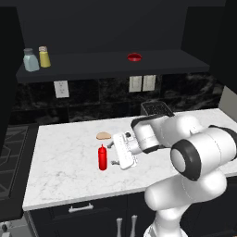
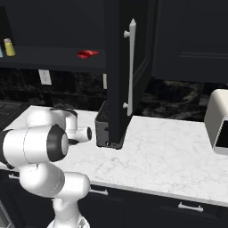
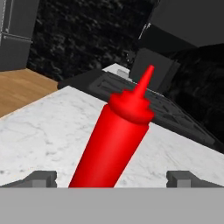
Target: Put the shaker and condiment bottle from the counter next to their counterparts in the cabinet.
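Glossy red conical condiment bottle [image 3: 114, 144] upright on veined marble counter [image 1: 60, 162]; jaws spread just short of it.

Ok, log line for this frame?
phase: reaching | gripper: open, just short of upright slim red squeeze bottle on white marble counter | yellow-olive shaker: already shelved
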Controlling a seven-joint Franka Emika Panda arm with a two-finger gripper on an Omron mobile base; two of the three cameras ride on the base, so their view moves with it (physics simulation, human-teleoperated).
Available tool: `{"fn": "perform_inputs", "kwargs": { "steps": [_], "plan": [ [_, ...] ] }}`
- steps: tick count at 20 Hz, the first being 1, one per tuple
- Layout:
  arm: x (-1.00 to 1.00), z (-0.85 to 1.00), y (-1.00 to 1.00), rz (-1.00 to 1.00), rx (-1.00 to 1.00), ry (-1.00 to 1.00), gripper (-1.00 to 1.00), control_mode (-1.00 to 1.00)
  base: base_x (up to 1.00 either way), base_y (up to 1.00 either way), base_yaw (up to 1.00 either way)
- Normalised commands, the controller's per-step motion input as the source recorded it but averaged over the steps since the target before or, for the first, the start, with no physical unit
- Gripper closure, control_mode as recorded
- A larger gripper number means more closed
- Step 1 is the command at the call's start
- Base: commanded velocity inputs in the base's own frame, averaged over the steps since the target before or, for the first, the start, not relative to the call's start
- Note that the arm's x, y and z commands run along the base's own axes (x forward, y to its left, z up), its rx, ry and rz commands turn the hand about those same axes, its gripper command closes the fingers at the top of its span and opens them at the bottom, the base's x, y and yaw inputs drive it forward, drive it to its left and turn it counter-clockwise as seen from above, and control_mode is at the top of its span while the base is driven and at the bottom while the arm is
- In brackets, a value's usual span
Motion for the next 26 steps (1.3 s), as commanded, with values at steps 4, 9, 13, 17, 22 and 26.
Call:
{"fn": "perform_inputs", "kwargs": {
  "steps": [4, 9, 13, 17, 22, 26],
  "plan": [
    [0.04, -0.01, 0.17, 0.00, 0.00, 0.00, -1.00, -1.00, 0.00, 0.00, 0.00],
    [0.00, -0.06, 0.23, -0.01, 0.00, 0.00, -1.00, -1.00, 0.00, 0.00, 0.00],
    [0.07, -0.09, 0.28, -0.02, 0.00, 0.00, -1.00, -1.00, 0.00, 0.00, 0.00],
    [0.14, -0.17, 0.29, -0.03, 0.00, 0.00, -1.00, -1.00, 0.00, 0.00, 0.00],
    [0.04, -0.08, 0.16, -0.02, 0.00, 0.02, 1.00, -1.00, 0.00, 0.00, 0.00],
    [-0.06, -0.01, -0.06, -0.06, 0.08, 0.00, 1.00, -1.00, 0.00, 0.00, 0.00]
  ]
}}
